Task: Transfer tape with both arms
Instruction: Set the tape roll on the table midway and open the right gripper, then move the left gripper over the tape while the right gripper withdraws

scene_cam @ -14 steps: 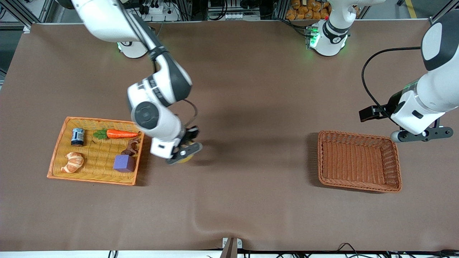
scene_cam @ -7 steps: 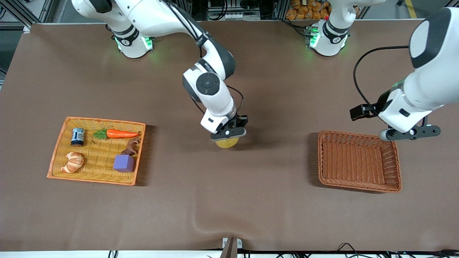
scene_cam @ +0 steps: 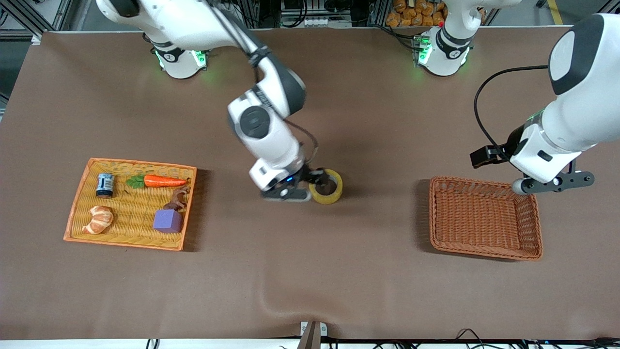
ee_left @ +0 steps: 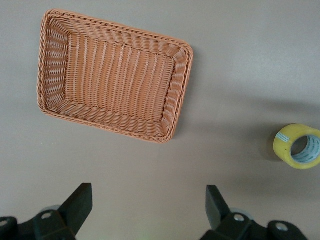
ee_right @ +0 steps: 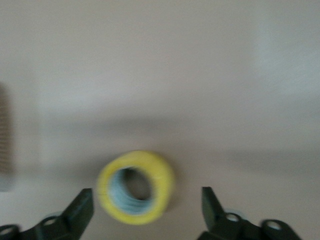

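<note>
Hovering with my right gripper (ee_right: 142,212) spread and empty over the tape (scene_cam: 327,186) lying flat mid-table between my fingers; my left gripper (ee_left: 147,212) (also spread) waits over the table beside the basket (scene_cam: 484,218), 1 handover pending.

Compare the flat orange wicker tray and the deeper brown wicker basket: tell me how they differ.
The flat orange wicker tray has a low rim; the brown wicker basket has tall walls. The tray holds a croissant, carrot, can and purple cube; the basket holds nothing. The tray sits toward the right arm's end, the basket toward the left arm's. Both are rectangular and woven.
</note>
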`<state>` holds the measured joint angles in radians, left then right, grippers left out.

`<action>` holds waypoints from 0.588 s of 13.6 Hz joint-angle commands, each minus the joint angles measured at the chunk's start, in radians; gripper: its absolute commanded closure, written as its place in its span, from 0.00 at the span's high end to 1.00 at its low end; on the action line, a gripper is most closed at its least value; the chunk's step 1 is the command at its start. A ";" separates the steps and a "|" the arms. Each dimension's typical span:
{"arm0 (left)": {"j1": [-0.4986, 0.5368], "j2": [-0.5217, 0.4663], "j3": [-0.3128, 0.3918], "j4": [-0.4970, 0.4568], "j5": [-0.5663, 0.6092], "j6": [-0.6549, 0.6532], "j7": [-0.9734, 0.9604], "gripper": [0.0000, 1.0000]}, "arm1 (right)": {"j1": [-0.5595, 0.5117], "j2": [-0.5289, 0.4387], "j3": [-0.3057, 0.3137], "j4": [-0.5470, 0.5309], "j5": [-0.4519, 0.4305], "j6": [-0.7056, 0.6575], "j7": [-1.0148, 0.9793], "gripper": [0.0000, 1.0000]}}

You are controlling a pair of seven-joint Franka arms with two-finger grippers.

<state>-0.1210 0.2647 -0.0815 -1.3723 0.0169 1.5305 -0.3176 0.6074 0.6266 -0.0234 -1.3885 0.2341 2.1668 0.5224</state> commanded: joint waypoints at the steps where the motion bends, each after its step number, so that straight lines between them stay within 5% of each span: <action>1: -0.014 0.005 -0.006 0.013 0.006 0.011 -0.005 1.00 | -0.141 -0.077 0.008 -0.018 0.011 -0.157 -0.227 1.00; 8: -0.245 0.119 -0.021 0.001 0.064 0.114 -0.020 1.00 | -0.431 -0.272 -0.013 -0.145 -0.136 -0.315 -0.608 1.00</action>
<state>-0.2917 0.3537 -0.1093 -1.3749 0.0253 1.6361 -0.3209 0.2353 0.4801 -0.0560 -1.4055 0.1437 1.8534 -0.0033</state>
